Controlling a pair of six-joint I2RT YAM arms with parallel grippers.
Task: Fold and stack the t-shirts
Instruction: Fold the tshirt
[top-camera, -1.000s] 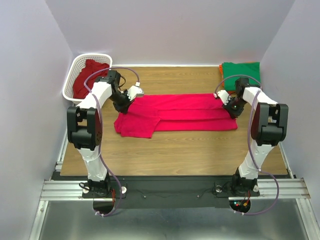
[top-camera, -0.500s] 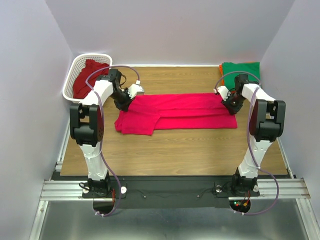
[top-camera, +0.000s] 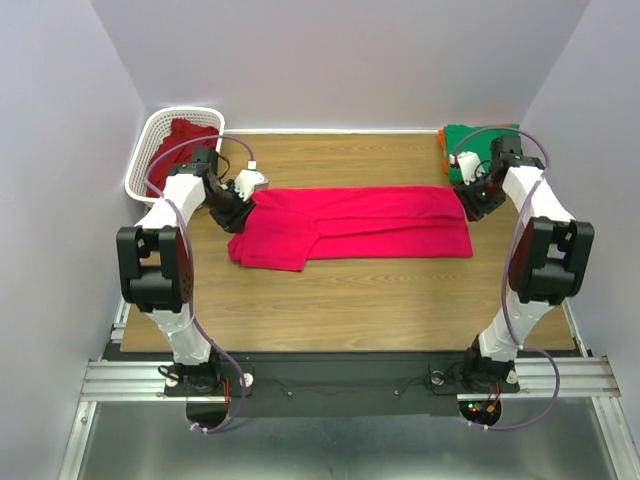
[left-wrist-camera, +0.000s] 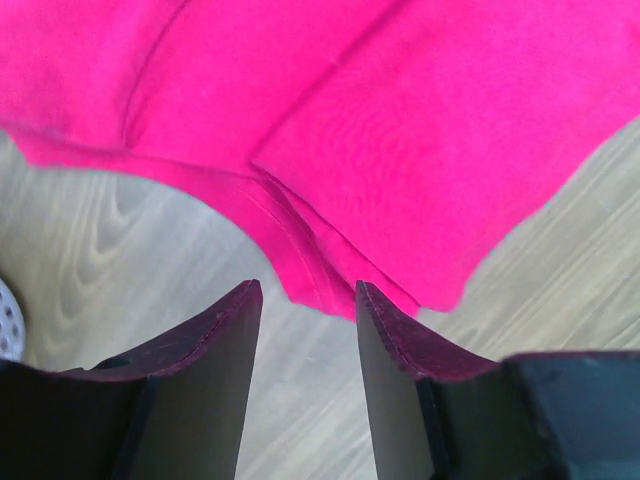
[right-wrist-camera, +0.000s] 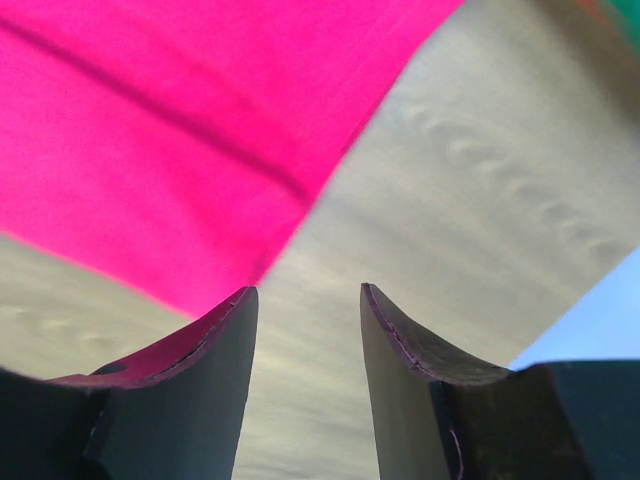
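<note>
A bright pink-red t-shirt (top-camera: 360, 222) lies folded into a long band across the middle of the table, with a sleeve part jutting toward the front left. My left gripper (top-camera: 236, 215) is at its left end, open and empty. In the left wrist view the gripper (left-wrist-camera: 308, 290) is over bare wood and the shirt's hem (left-wrist-camera: 400, 120) lies just past the tips. My right gripper (top-camera: 470, 207) is at the right end, open too. In the right wrist view the gripper (right-wrist-camera: 305, 290) has only wood between its fingers and the shirt's corner (right-wrist-camera: 150, 150) to its left.
A white lattice basket (top-camera: 150, 140) at the back left holds a crimson shirt (top-camera: 182, 140). A folded green shirt (top-camera: 468, 136) lies at the back right on an orange one (top-camera: 443, 150). Grey walls close in on both sides.
Both grippers have opened and let go of the pink-red shirt's ends. Each has drawn outward off the cloth, left one leftward, right one toward the back right. The shirt lies flat.
</note>
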